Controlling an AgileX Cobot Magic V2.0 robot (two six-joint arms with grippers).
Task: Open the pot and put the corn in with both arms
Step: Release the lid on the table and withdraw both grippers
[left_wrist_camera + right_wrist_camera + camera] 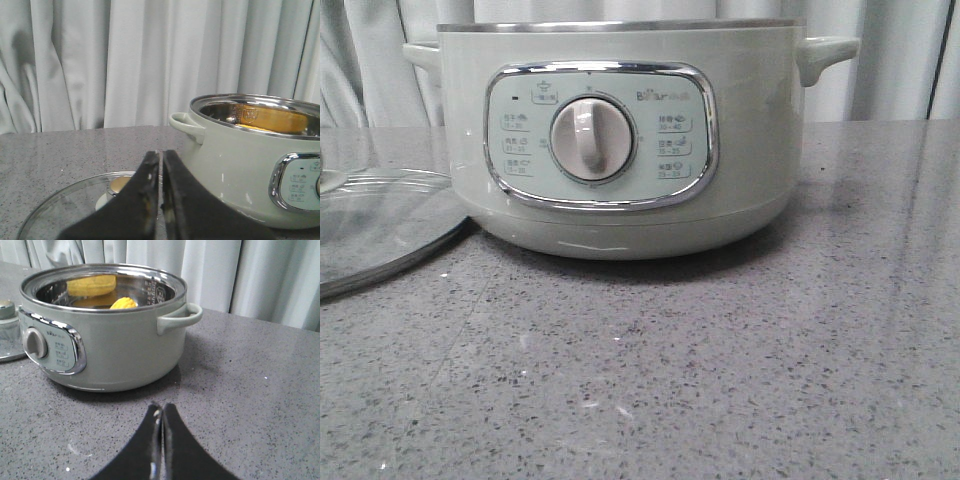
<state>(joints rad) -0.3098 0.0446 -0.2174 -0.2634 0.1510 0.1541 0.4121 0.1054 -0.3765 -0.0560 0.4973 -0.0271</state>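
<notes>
The pale sage-green pot (620,130) stands open in the middle of the table, its dial facing me; it also shows in the left wrist view (240,170) and the right wrist view (115,350). The yellow corn (123,303) lies inside the pot, with its reflection on the steel wall behind it. My left gripper (161,153) is shut and empty, above the glass lid (75,202) beside the pot. My right gripper (162,407) is shut and empty, over bare table in front of the pot's right handle (181,317). Neither gripper shows in the front view.
The round glass lid (375,225) with a metal rim lies flat on the grey speckled table (720,380) to the left of the pot. Its knob (119,186) points up. Pale curtains (880,60) hang behind the table.
</notes>
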